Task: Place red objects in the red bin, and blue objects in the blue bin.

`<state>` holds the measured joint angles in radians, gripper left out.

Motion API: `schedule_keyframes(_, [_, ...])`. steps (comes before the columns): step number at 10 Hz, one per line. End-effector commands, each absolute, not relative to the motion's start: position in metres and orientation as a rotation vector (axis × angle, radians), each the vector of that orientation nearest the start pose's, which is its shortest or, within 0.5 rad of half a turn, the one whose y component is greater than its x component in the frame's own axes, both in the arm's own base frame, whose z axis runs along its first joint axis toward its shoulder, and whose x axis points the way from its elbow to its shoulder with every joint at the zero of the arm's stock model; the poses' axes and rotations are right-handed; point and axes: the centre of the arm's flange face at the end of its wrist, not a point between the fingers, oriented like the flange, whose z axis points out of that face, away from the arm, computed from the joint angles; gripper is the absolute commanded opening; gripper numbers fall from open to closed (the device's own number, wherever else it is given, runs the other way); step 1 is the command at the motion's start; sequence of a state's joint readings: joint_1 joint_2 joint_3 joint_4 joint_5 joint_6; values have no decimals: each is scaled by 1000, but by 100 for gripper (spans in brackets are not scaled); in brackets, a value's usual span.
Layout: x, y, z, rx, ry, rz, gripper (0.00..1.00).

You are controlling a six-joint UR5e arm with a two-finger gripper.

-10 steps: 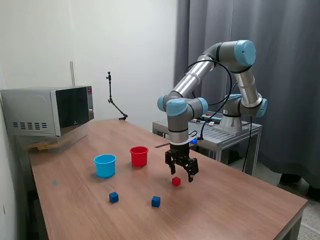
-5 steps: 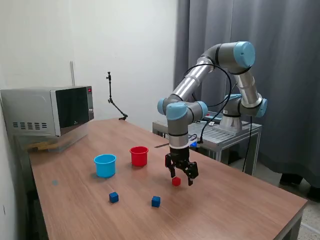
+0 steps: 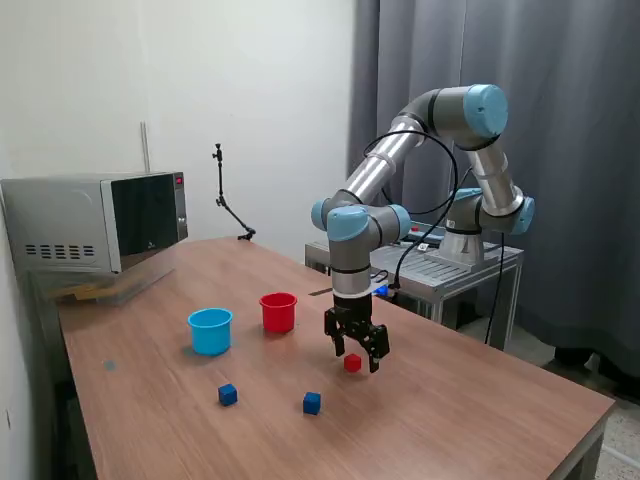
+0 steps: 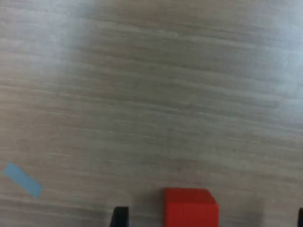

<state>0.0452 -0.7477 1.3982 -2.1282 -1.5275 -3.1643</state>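
A long wooden table (image 3: 450,410) with a brown grain filled the lower part of the exterior view. A silver microwave (image 3: 95,220) with a dark door sat at its far corner on the exterior view's left, over a flat wooden board (image 3: 85,291). A thin black articulated stand (image 3: 228,205) rose from the table's far edge. Behind stood a plain white wall (image 3: 250,90), and heavy grey curtains (image 3: 570,150) hung on the exterior view's right. A small metal cart (image 3: 450,268) stood before the curtains. Light was even and soft. In the wrist view, a strip of pale blue tape (image 4: 22,179) lay on the tabletop.
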Motion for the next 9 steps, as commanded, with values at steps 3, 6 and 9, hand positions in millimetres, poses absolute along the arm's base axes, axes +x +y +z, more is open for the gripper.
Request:
schedule_keyframes(3, [-710,-159,106,-2250,2137,-148,100])
schedule_keyframes(6, [-709,-156,104,-2245,2141,-150,100])
schedule_keyframes(9, [-710,-156,103,-2264,2162,-112,100])
